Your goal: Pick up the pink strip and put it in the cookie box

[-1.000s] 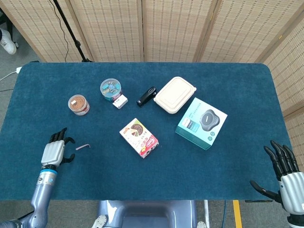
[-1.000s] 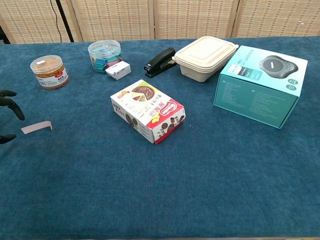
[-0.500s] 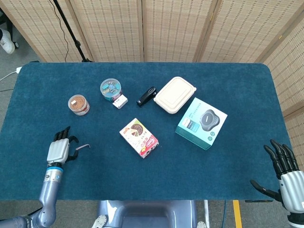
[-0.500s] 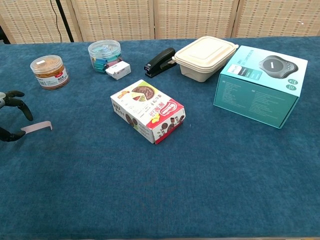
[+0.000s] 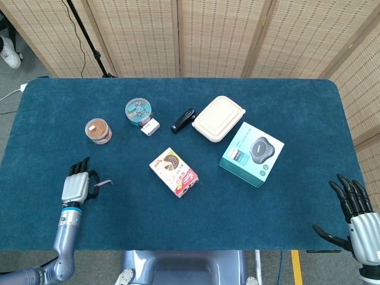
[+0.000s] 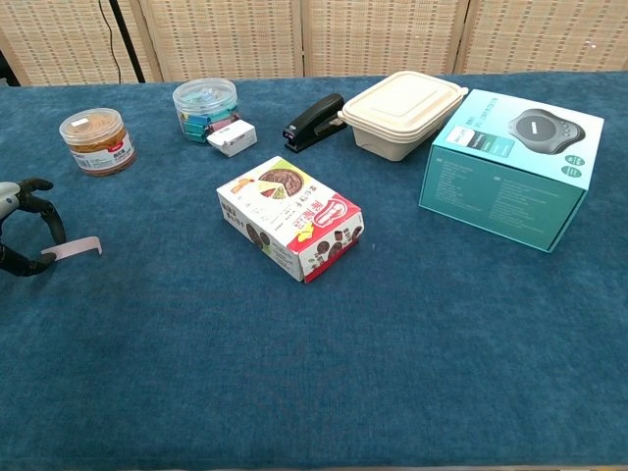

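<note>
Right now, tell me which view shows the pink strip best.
The chest view: the strip shows as a pale pink band lying flat on the table, its near end at the left robot hand. The head view shows only a thin curved sliver.

Pink strip (image 6: pixel 71 250) lies flat, left of closed cookie box (image 6: pixel 289 223).

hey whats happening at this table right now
The robot's left hand is at the pink strip near the table's left edge, fingers curled around its end; whether it already grips it can't be told. The strip lies on the blue cloth. The cookie box, where it should go, sits closed mid-table, untouched. The right hand hangs open off the table's right corner, holding nothing.
</note>
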Robot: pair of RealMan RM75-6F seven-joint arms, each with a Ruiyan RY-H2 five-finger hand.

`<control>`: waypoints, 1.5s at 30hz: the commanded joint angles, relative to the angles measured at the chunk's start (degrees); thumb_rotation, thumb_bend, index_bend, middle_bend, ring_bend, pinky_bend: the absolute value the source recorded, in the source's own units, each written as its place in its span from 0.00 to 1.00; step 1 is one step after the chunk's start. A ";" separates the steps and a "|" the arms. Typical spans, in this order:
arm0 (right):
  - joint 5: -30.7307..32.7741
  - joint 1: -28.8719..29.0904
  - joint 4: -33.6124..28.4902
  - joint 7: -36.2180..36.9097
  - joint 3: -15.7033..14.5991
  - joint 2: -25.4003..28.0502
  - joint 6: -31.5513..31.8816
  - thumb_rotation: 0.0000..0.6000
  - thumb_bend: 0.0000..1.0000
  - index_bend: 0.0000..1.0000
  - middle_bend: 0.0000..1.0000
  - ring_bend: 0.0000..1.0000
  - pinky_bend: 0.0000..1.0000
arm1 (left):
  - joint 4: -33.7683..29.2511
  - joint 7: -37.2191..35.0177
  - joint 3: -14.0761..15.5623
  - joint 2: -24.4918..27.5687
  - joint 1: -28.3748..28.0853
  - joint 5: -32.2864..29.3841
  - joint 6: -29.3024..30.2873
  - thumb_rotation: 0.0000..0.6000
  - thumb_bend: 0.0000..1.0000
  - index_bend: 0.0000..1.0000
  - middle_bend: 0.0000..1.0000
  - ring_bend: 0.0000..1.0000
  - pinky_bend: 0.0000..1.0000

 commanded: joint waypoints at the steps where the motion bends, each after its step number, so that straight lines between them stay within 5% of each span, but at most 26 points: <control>1: -0.03 0.05 0.01 0.20 -0.05 0.03 -0.08 1.00 0.00 0.00 0.00 0.00 0.00 | 0.32 0.14 -0.04 -0.35 -0.09 -0.25 -0.04 1.00 0.41 0.52 0.00 0.00 0.00; 30: 0.21 0.20 -0.09 0.71 -0.15 0.28 -0.41 1.00 0.00 0.00 0.00 0.00 0.00 | -1.96 2.65 0.49 0.61 -1.03 3.08 1.93 1.00 0.47 0.61 0.00 0.00 0.00; 37: 0.55 0.17 -0.16 1.03 -0.01 0.36 -0.32 1.00 0.00 0.00 0.00 0.00 0.00 | -10.93 18.21 0.30 3.43 -5.08 8.34 7.48 1.00 0.47 0.61 0.00 0.00 0.00; 45: 0.77 0.24 -0.02 1.60 0.11 0.53 -0.31 1.00 0.00 0.00 0.00 0.00 0.00 | -21.66 41.59 -3.53 1.65 -13.33 3.00 9.87 1.00 0.48 0.62 0.00 0.00 0.00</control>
